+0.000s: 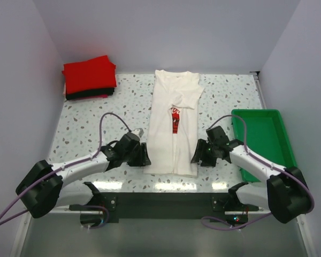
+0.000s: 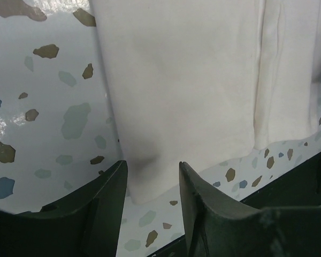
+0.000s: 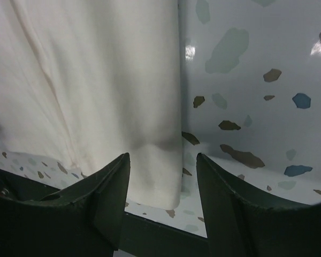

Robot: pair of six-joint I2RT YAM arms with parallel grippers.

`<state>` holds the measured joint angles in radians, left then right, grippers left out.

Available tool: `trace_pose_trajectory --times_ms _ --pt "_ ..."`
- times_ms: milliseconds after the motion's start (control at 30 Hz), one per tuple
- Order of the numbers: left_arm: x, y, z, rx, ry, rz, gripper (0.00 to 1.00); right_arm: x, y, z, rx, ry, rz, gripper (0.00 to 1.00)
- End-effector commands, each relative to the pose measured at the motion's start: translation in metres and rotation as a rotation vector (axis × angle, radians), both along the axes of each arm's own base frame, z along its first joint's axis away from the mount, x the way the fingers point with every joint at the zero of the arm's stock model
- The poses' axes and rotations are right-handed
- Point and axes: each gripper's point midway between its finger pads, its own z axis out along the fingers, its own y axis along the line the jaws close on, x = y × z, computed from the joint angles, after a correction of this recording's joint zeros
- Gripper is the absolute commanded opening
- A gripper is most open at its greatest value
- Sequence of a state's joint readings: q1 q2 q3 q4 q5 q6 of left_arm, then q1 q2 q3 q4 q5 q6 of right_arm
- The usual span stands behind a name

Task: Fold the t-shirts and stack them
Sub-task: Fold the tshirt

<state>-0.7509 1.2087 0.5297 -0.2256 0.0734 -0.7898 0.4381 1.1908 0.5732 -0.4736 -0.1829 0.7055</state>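
**Both grippers open at the shirt's near corners**

The cream-white cloth t-shirt with a red rectangular chest print [image 1: 174,107] lies folded into a long strip at the centre of the speckled terrazzo table [image 1: 85,128], collar toward 12 o'clock. The left gripper [image 1: 144,159] sits at its 7 o'clock corner and the right gripper [image 1: 197,156] at its 5 o'clock corner. Each has its jaws spread wide, with the hem corner showing between them, and grips nothing. A folded red cloth shirt [image 1: 90,75] lies on a folded black cloth shirt [image 1: 88,95] at 10 o'clock. A green plastic tray [image 1: 259,139] sits at 4 o'clock.
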Motion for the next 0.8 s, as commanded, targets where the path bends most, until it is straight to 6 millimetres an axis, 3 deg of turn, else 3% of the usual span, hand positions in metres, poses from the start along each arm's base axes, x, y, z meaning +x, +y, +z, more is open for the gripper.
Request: trace_pose_trajectory --times_ms 0,433,767 --pt "-0.003 0.0 -0.004 -0.006 0.012 -0.021 0.49 -0.011 0.009 -0.004 0.07 0.04 -0.002 0.56" --pt "-0.015 0.015 -0.017 0.019 0.048 0.025 0.5 -0.055 0.001 -0.024 0.078 0.171 0.031 0.52" --pt "-0.027 0.014 -0.032 -0.015 0.101 0.035 0.49 -0.073 0.0 -0.033 0.098 0.235 0.027 0.46"
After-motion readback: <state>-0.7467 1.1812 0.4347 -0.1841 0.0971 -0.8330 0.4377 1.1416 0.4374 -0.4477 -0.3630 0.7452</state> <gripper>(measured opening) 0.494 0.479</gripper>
